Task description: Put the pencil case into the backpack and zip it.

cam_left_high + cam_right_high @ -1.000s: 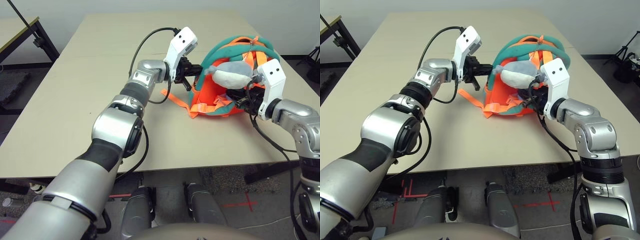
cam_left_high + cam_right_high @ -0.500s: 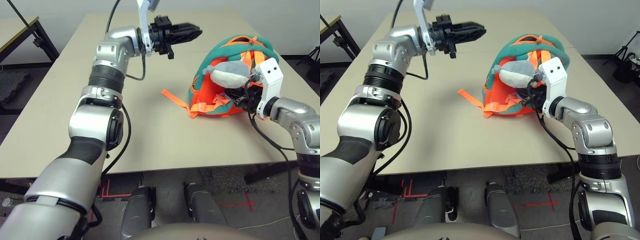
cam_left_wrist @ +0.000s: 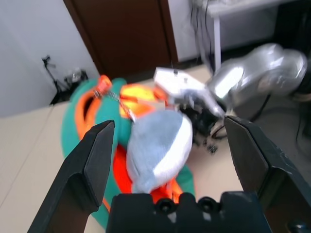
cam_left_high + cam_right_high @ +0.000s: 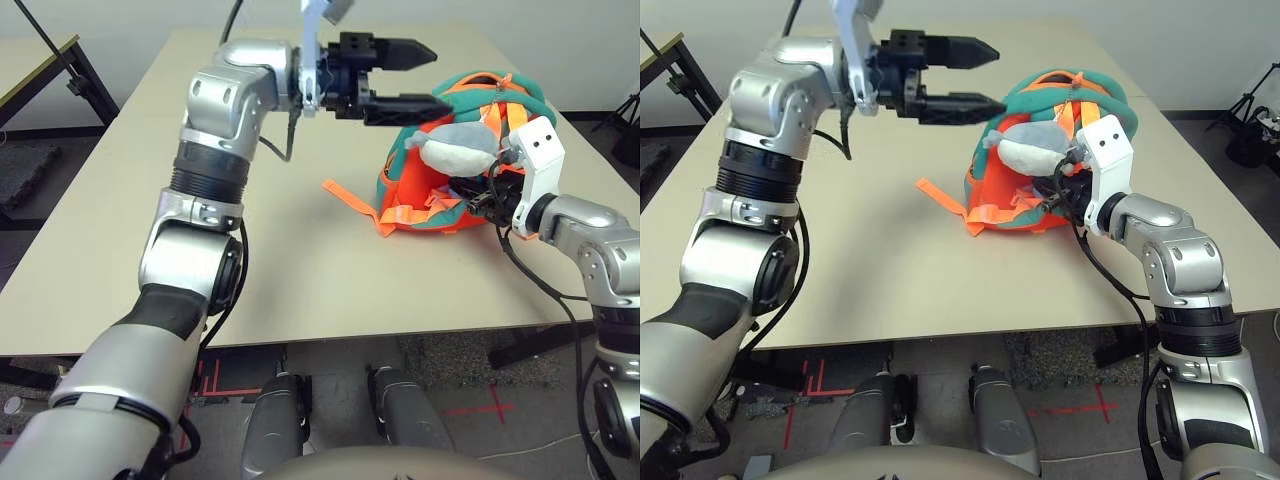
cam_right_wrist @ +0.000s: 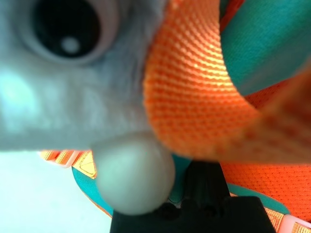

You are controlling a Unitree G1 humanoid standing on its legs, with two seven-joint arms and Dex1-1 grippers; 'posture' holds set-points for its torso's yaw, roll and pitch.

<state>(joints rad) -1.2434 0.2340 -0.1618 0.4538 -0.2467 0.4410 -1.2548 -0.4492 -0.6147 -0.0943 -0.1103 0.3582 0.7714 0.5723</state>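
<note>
The backpack (image 4: 455,160) is lying on the table (image 4: 150,200) toward its right side, orange body and teal trim bunched up, with the grey-white plush toy (image 4: 462,148) resting on top and one orange strap (image 4: 352,198) trailing out flat toward the middle; the pencil case is showing in no view, so whether it is already inside cannot be told. The right gripper (image 4: 1058,190) is pressing in against the bag's right flank under the toy, and its wrist view is filled with fur and webbing, so whether it is clenched or released cannot be told. The left gripper (image 4: 410,75) is hanging in the air just left of the bag, its fingers (image 3: 92,162) spread wide and grasping nothing. To do the zipping well, I judge the left claw should be closing on the zipper pull alone while the right is steadying the fabric. The plush toy and loose straps are lying over the upper side and are likely snagging hazards
</note>
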